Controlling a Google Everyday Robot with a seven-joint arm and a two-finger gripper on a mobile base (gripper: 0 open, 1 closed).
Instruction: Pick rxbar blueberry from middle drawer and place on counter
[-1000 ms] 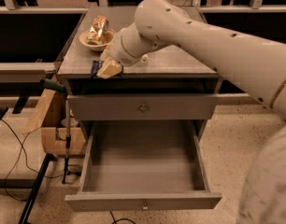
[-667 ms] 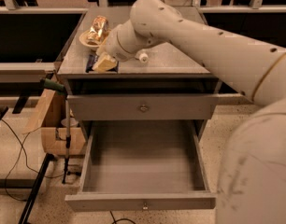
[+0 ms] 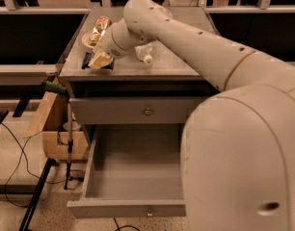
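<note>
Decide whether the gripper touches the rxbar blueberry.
Cannot tell. Camera view: the gripper, over the counter's left part, overlaps the rxbar blueberry; neither contact nor gap shows.

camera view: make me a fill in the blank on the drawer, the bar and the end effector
1. The middle drawer is ___, not shut.
2. The end effector is over the ___, at the rxbar blueberry.
3. Near it lies a clear plastic ___.
Missing: open; counter; bottle
</note>
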